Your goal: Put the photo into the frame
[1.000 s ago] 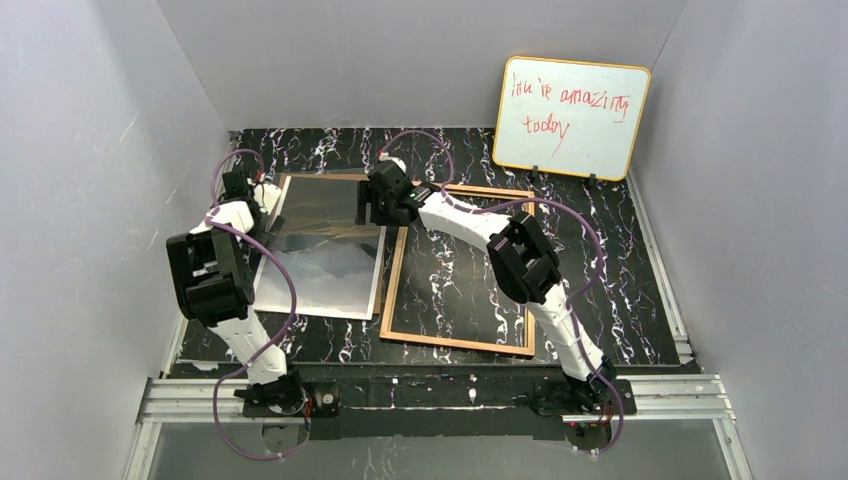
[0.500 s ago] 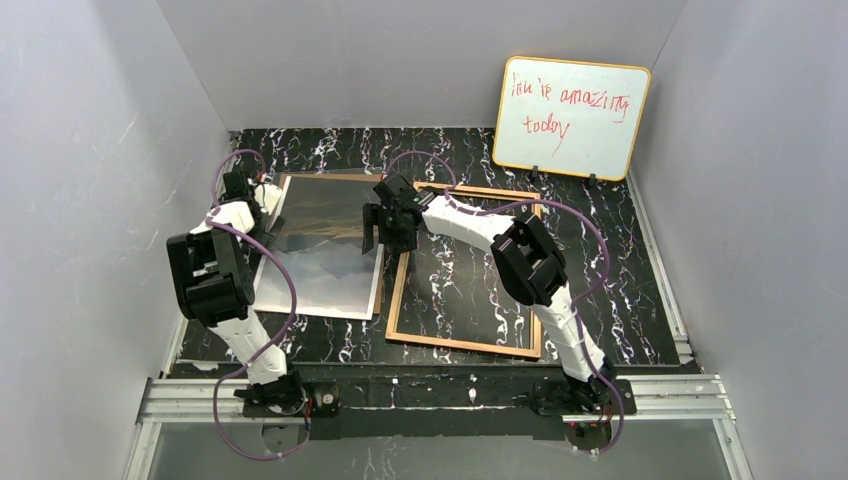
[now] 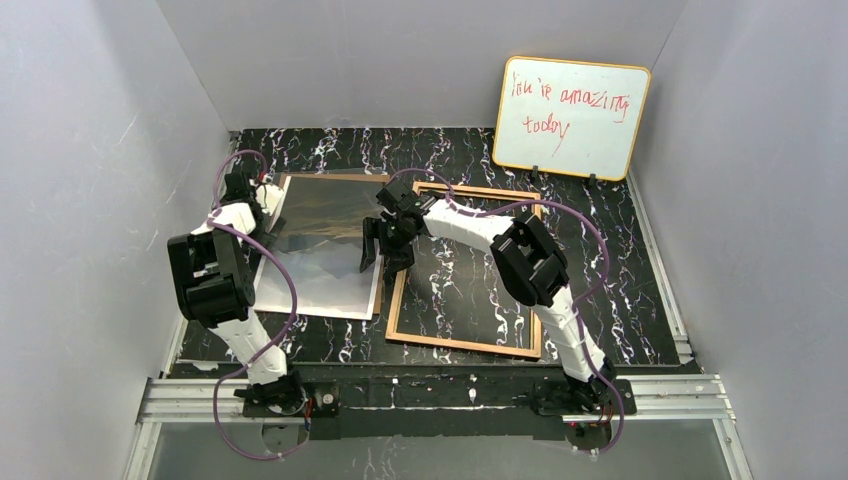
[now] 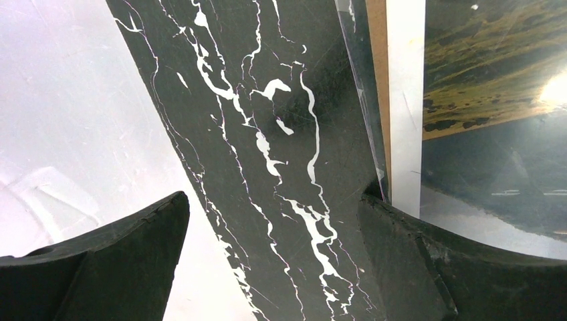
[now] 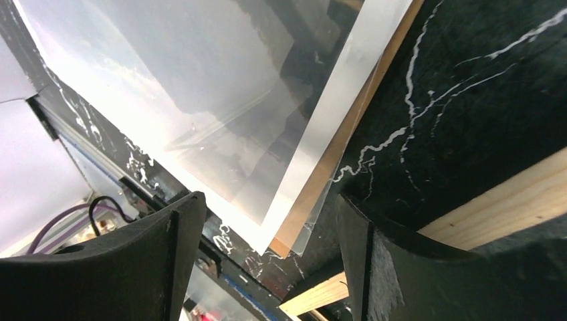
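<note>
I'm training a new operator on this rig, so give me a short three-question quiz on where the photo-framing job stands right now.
1. True or false: the photo already lies inside the frame.
2. Multiple choice: what do the jaws of the right gripper hold? A) the photo B) a frame rail C) nothing
3. Short answer: which face of the frame is turned up?

Key
1. False; it lies flat to the left of the frame.
2. C; the jaws stand open above the photo's right edge and the frame's left rail.
3. Its tan wooden back.
</note>
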{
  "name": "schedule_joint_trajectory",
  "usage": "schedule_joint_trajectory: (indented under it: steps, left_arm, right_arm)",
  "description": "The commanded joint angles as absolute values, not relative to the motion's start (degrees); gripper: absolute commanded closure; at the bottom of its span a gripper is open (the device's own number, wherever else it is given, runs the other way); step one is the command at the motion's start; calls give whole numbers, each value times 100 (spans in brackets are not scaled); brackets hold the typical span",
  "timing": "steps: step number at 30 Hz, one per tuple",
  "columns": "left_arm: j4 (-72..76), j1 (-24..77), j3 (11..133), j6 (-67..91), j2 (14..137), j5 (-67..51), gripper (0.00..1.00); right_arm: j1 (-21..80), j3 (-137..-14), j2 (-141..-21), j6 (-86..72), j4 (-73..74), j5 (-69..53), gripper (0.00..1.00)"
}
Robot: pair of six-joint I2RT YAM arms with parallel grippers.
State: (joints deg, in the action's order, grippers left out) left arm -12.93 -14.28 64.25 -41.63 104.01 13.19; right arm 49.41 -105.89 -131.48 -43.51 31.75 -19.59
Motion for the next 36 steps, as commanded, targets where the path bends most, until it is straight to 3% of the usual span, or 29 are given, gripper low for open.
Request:
schedule_joint_trajectory:
  steps: [1, 19, 28, 36]
  left_arm:
    - [-2141, -1364, 5905, -4024, 10903, 761, 2]
    - [-2131, -1325, 5777, -4121, 10890, 756, 9]
    - [-2127, -1325, 5818, -4092, 10948, 785, 11]
    - [-2127, -1327, 5823, -4098, 10964, 783, 11]
  right_arm:
    - [4948, -10498, -12814, -4578, 2960, -2471, 22]
    - [4943, -9260, -11713, -5779, 1018, -2853, 26]
    - [5114, -10220, -12352, -4825, 3011, -1489, 23]
    - [5320, -10221, -12684, -4705, 3307, -1033, 20]
